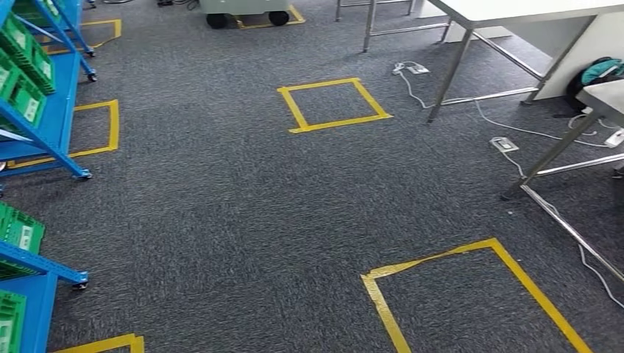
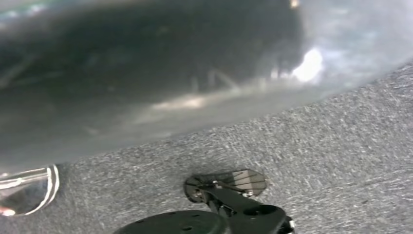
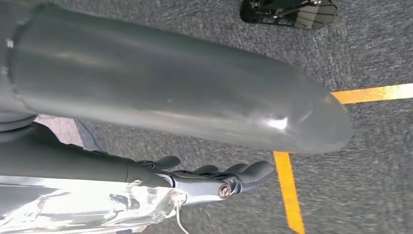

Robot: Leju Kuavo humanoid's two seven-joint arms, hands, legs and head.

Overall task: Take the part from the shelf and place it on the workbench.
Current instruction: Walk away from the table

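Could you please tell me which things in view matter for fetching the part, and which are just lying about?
For the job:
- blue shelf
- green bins on it
- white table, likely the workbench
- right hand, holding nothing

Lying about:
- yellow tape square on the carpet
- power strip
- teal bag

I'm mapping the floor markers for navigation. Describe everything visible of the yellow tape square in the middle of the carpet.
The yellow tape square is an outline of four flat strips stuck on the dark grey carpet, with bare carpet inside. It looks slightly skewed in the head view. One near corner has strips overlapping a little past the joint. Nothing stands on it or touches it; a white cable and table legs lie apart to one side.
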